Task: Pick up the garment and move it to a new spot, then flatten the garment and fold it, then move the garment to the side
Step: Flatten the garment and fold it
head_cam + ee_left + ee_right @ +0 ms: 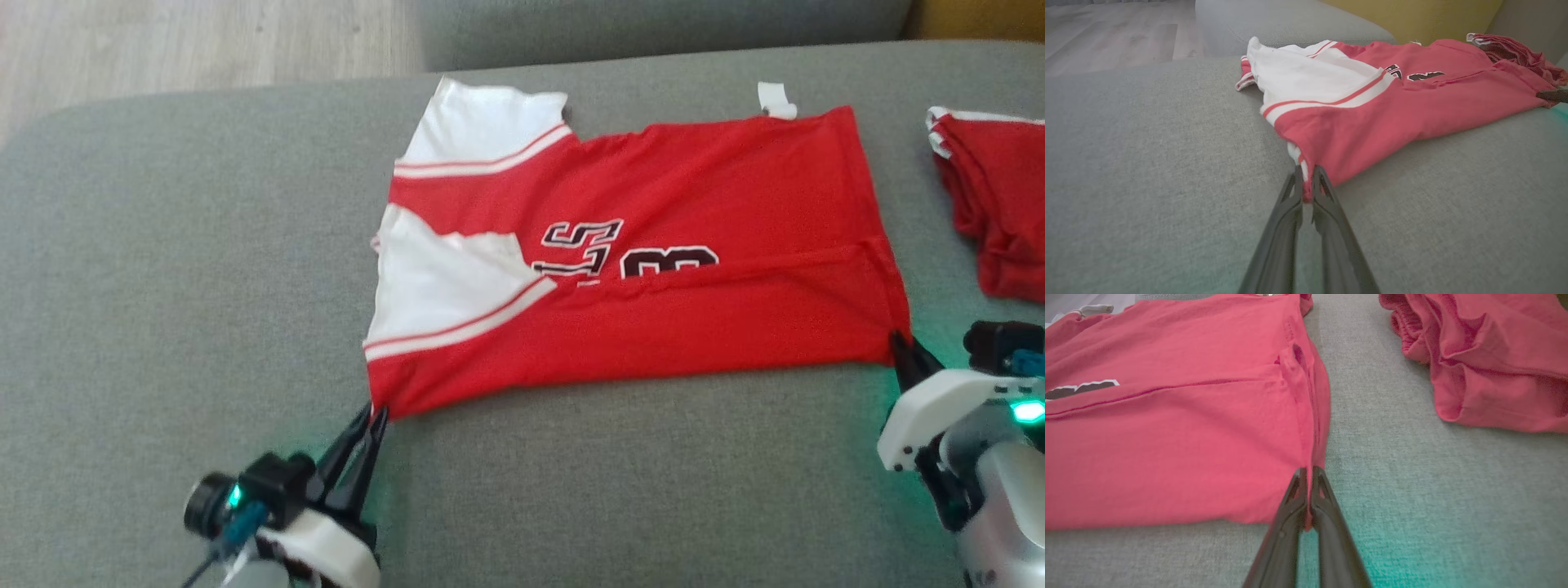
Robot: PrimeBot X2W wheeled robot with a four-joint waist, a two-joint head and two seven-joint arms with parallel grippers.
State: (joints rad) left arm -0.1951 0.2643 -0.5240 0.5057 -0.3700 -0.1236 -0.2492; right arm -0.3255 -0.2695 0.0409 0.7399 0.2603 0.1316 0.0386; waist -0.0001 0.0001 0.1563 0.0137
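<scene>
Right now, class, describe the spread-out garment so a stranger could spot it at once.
Start at the grey cushion. Across its middle lies a red jersey with white sleeves and black lettering, near corners pinched in the jaws of the left gripper and right gripper. Unlike the crumpled red garment beside it, it lies flat.

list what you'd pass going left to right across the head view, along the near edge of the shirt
left gripper, jaws shut on the near left corner → red and white shirt spread on the grey cushion → right gripper, jaws shut on the near right corner
</scene>
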